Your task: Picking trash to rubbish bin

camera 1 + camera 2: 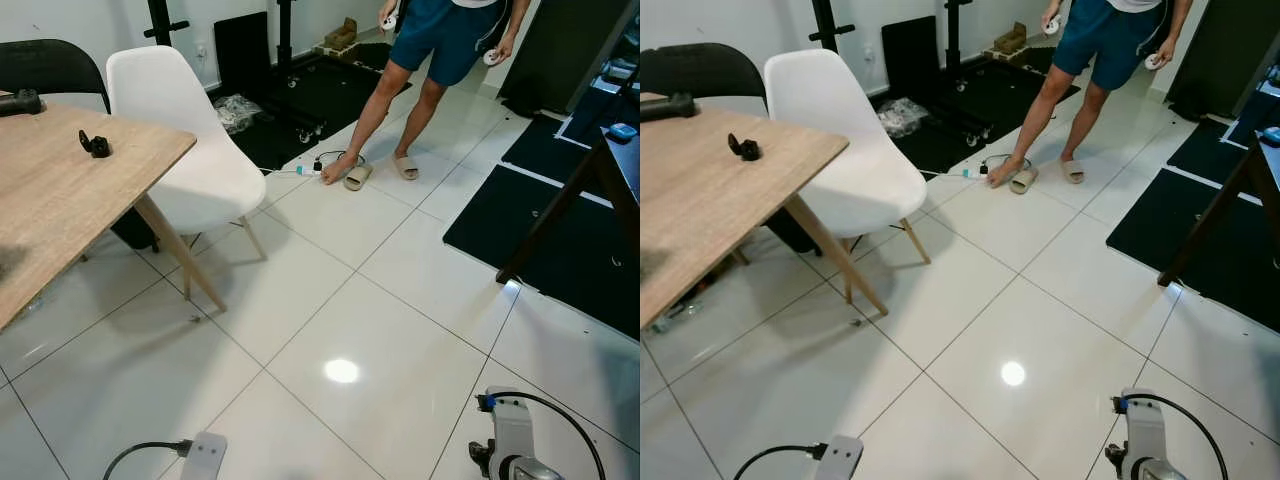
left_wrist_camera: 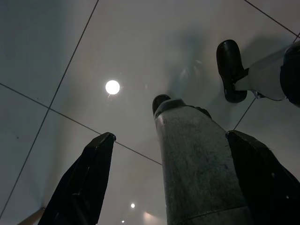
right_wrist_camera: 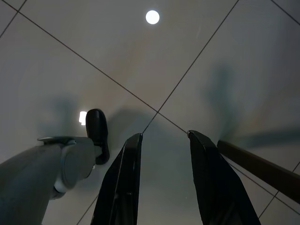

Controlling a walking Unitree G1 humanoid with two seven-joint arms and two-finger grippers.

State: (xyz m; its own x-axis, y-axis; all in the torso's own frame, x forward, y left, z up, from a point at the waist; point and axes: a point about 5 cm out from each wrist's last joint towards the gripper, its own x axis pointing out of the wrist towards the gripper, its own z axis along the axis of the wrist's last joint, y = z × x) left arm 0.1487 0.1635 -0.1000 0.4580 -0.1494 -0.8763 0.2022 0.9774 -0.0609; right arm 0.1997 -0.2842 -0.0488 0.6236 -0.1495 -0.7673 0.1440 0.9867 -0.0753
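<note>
Beside the wooden tabletop (image 1: 60, 200), both arms are being hung low over the white tiled floor (image 1: 340, 300); the left gripper (image 2: 171, 154) and right gripper (image 3: 164, 173) are being held open, empty; no trash can be made out

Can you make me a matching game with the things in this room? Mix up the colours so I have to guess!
Things:
1. chair
2. table
3. person's shorts
4. floor mat

Colours:
a. black
b. light wood
c. white
d. teal blue

Pairs: 1-c, 2-b, 3-d, 4-a
</note>
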